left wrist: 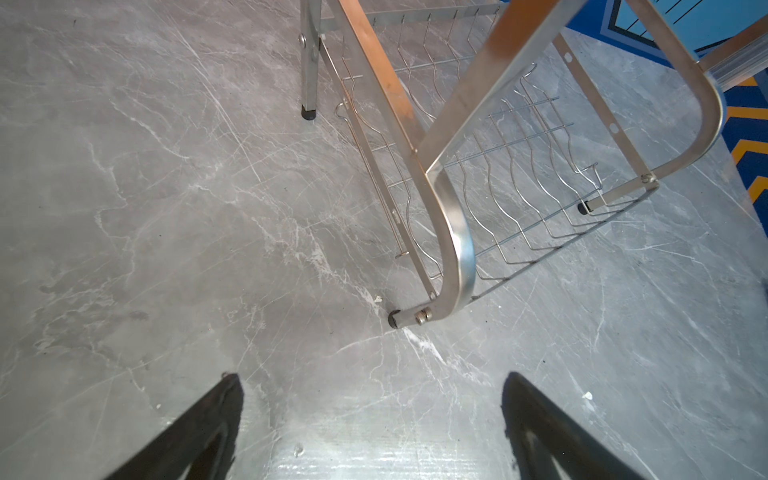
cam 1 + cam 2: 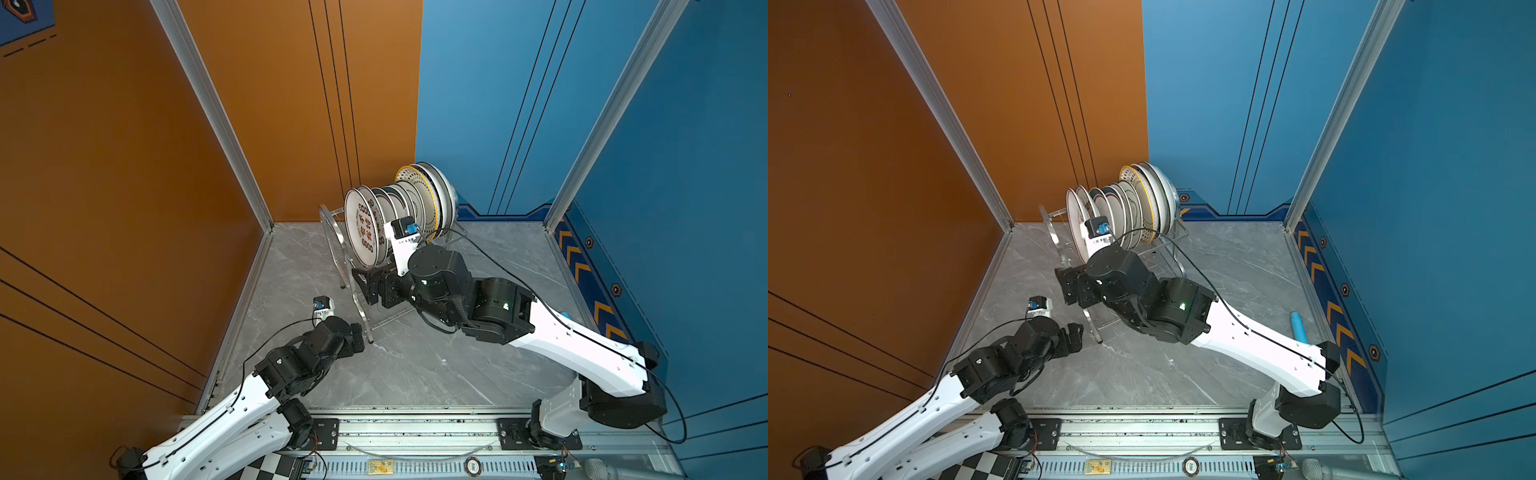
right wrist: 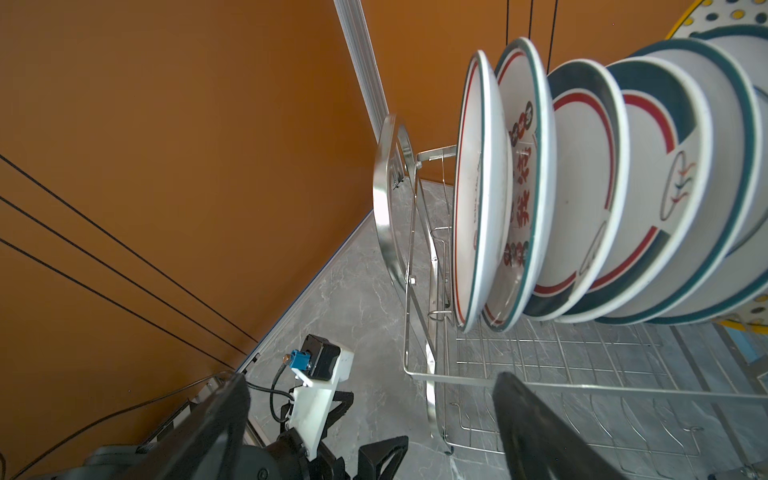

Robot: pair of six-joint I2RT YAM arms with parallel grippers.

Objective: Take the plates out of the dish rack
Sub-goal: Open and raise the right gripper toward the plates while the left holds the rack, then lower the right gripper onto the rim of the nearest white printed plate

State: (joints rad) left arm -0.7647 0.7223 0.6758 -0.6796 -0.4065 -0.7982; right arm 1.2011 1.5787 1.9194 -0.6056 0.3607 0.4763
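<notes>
Right wrist view first: where do the plates (image 3: 582,187) stand? (Visitor)

All are in the upper tier (image 3: 582,357) of the dish rack (image 3: 384,199), on edge between the divider wires (image 3: 540,353), close-packed and leaning one way. Whether they touch each other I cannot tell. None lies on the grey marble tabletop (image 2: 415,374), so I judge the unloading not yet begun. The wires keep them upright, with the rims offered for a pinch. (Inspector)

And the right gripper (image 3: 370,378)? (Visitor)

Its jaws are apart with nothing between them. It is held high at the rack's end, beside the arched frame (image 2: 332,232) and in front of the end plate with red-and-black characters (image 2: 363,226), touching no plate. I take it that it is placed there to move in on that outermost rim, the only one with free room beside it. (Inspector)

The left gripper (image 1: 372,378)? (Visitor)

That one is also spread wide and empty, poised over bare tabletop near the rack's near foot (image 1: 395,318), well apart from the plates. It may be stationed to receive a plate or to steady the frame; I cannot tell which. The lower tier (image 1: 519,187) carries nothing. (Inspector)

Any risk? (Visitor)

If the plates lean on one another, drawing out the end one may let the next tip. Glazed rims look slippery, so a firm, square bite is wanted. (Inspector)
</notes>
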